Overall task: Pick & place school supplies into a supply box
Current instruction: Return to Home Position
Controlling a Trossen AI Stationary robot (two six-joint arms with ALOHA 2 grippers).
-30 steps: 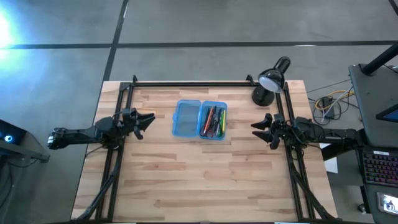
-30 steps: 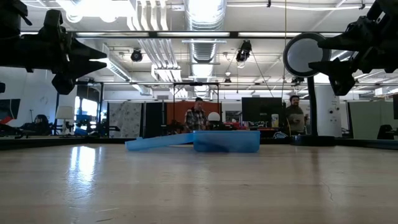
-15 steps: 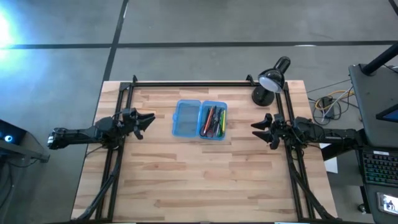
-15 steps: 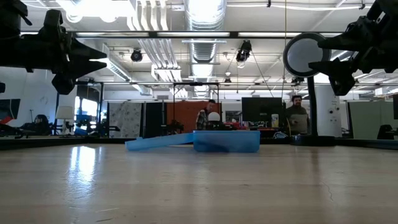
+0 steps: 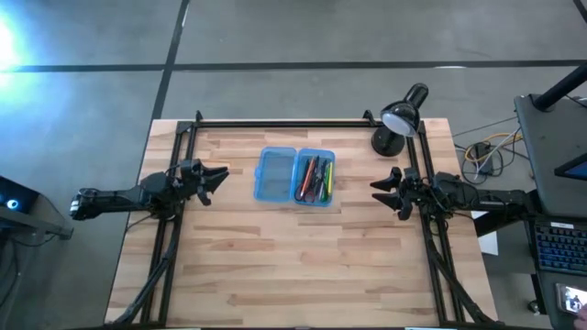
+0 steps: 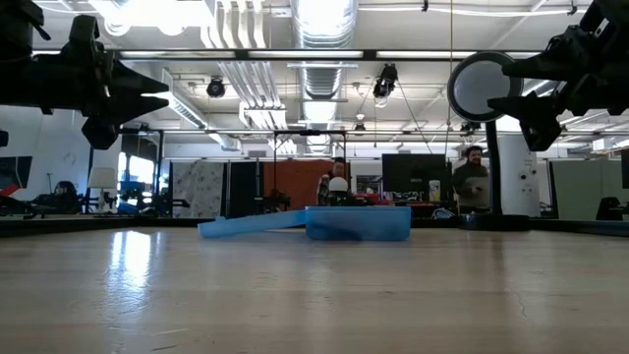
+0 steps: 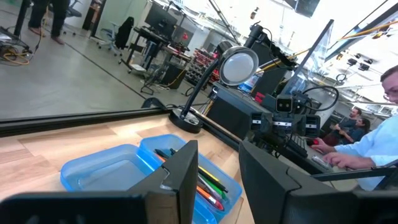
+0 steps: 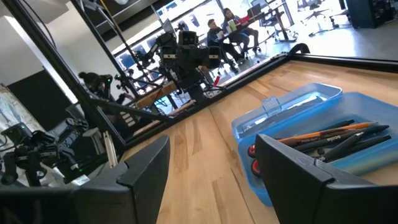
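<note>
high view: the translucent blue plastic supply box lies open in the upper middle of the frame, its two shallow halves side by side. the left half is bare. the right half holds the coloured pens and pencils, bunched lengthwise. the right wrist view also shows the red-handled scissors tucked into that same half beside them. no supply shows loose on the light wooden surface.

over the last second nothing on the surface has shifted: box, contents and both arms sit exactly where they were. the only change is in the low view, where people in the room behind have moved a little. i judge that the filling is done and the arms are at, or all but at, their rest pose, so little of the task is left.

the left gripper hangs over the left side of the surface, well apart from the box, released and empty. the right gripper mirrors it on the right side, also released and holding nothing. each wrist view shows a clear gap between its gripper's fingers.

a black desk lamp stands at the upper right corner of the surface, near the right arm but apart from the box. nothing lies between either gripper and the box.
</note>
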